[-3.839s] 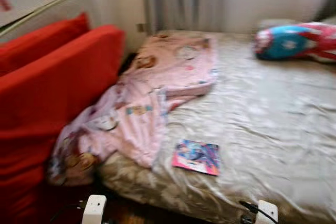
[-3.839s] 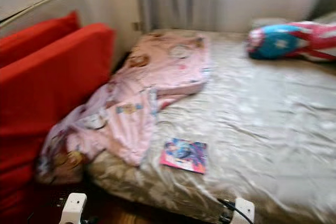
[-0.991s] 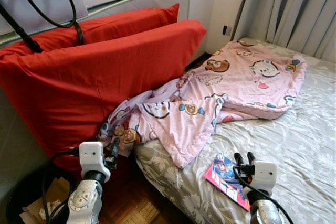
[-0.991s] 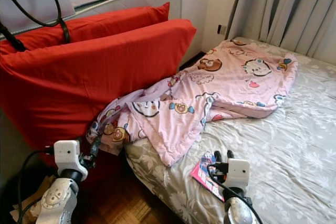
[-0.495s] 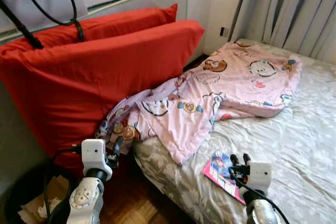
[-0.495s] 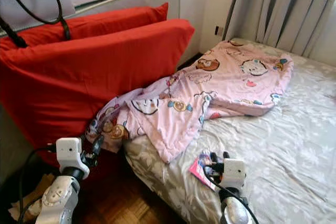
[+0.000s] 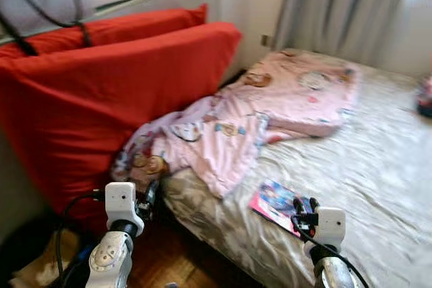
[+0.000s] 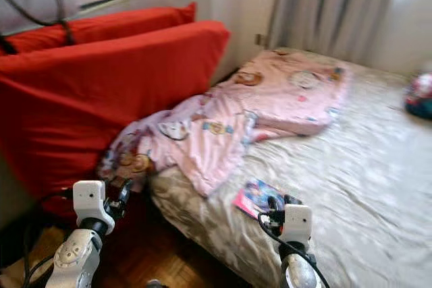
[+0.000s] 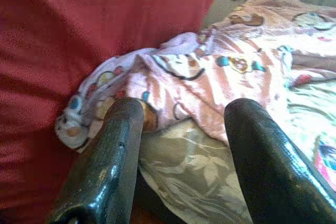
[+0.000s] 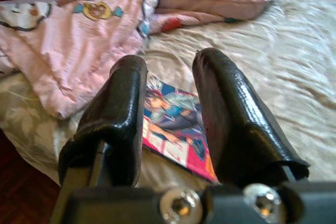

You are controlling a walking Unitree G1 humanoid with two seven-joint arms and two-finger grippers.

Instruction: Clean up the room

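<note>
Camera swung right since earlier; right gripper (image 10: 169,103) open above comic book (image 10: 176,129); left gripper (image 9: 184,156) open facing pink blanket (image 9: 231,72).

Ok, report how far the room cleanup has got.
Nothing looks tidied yet. The pink blanket lies rumpled, spilling off the bed beside the red cushions. The book lies flat on the bed; the right gripper hangs open above it, holding nothing. The left gripper is open too. Book and blanket remain.
</note>
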